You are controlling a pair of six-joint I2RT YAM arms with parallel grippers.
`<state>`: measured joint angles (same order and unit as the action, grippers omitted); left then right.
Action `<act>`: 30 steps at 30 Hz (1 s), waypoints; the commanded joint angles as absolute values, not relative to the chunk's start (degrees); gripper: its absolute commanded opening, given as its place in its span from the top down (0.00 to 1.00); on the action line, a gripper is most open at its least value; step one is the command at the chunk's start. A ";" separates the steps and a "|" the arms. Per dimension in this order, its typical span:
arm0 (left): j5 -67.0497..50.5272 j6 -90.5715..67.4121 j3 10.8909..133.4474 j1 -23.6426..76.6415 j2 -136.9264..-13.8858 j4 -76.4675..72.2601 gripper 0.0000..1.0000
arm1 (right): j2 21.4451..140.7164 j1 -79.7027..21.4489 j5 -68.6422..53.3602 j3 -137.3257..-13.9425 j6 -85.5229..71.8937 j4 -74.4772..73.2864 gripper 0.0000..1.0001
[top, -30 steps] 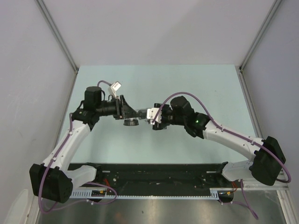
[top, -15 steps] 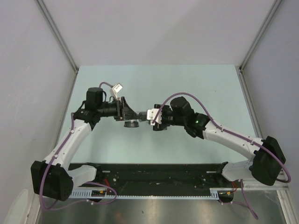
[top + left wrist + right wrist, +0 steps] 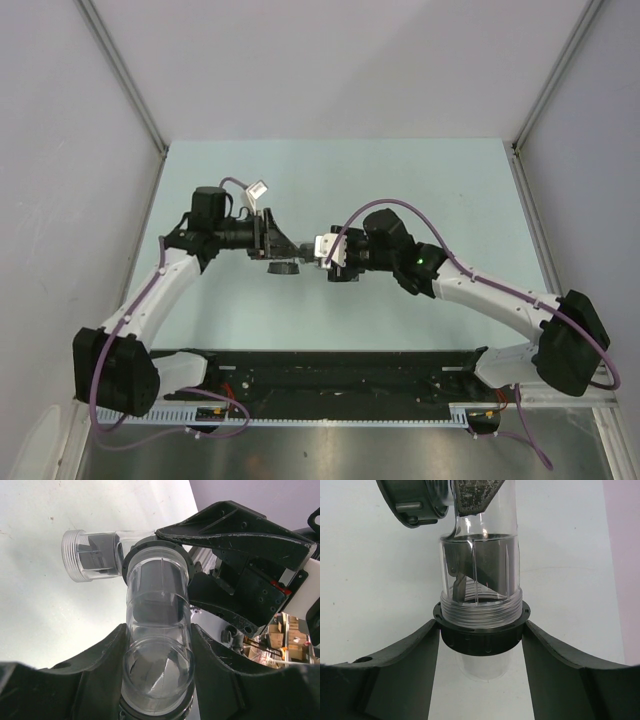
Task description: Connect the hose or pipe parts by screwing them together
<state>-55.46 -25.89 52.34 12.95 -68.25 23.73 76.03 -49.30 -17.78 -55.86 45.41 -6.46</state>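
Observation:
Two clear plastic pipe parts meet end to end between my grippers above the table's middle (image 3: 303, 250). My left gripper (image 3: 158, 630) (image 3: 290, 246) is shut on a clear tube (image 3: 157, 592). That tube runs into a black nut (image 3: 150, 550), and a threaded clear branch (image 3: 85, 555) sticks out to the side beyond the nut. My right gripper (image 3: 481, 630) (image 3: 320, 250) is shut on that black nut (image 3: 482, 637). The threaded clear pipe (image 3: 480, 565) rises from the nut toward the left gripper's fingers (image 3: 472, 495). Both parts are off the table.
A dark ring (image 3: 283, 268) hangs under the left gripper on its part. The pale green table (image 3: 400, 180) has grey walls on three sides. Purple cables (image 3: 390, 205) loop over the right wrist. The arm bases and a black rail (image 3: 330, 375) line the near edge.
The left arm has shifted slightly to the right and its wrist has turned a little. Both grips hold as before. The right arm has barely moved.

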 commanded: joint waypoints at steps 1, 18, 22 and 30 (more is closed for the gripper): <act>-55.03 -24.17 54.75 15.37 -71.54 23.03 1.00 | 76.29 -51.24 -23.56 -57.30 44.21 0.97 0.80; -51.15 -25.40 57.13 17.40 -75.15 23.03 1.00 | 78.22 -50.19 -22.75 -57.48 38.76 -1.67 0.90; -53.26 -22.51 57.66 17.84 -76.37 23.03 1.00 | 78.40 -47.55 -28.55 -57.48 36.04 -0.62 0.92; -53.88 -18.81 57.48 19.42 -78.48 23.03 0.99 | 78.92 -46.05 -35.15 -58.09 35.24 0.18 0.96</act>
